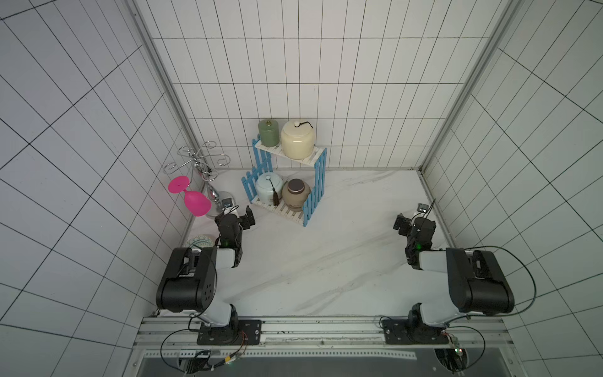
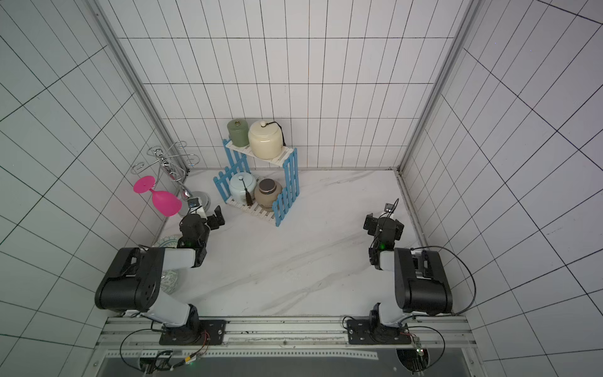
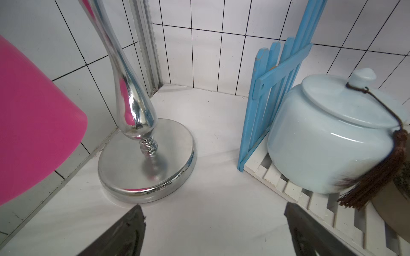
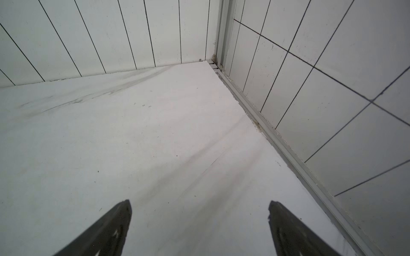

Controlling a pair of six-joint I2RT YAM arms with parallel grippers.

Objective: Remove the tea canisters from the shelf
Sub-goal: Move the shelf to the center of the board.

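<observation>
Both top views: tea canisters [image 1: 295, 140] seen on shelf [image 1: 319, 178], 12 o'clock; left tool [image 1: 235, 217], right tool [image 1: 415, 226] spread wide, empty.

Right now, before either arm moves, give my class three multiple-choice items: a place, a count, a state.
1. On the shelf, the pale-blue jar stands on: A) the upper tier B) the lower tier C) neither.
2. Lidded jars on the shelf: A) two B) three C) four.
3. The left gripper is: A) open, empty B) shut on a jar C) shut, empty.
Answers: B, it sits beside the tan-brown jar on the bottom boards; C, sage-green jar and cream jar above, two below; A, its jaws stand apart with nothing between.
</observation>
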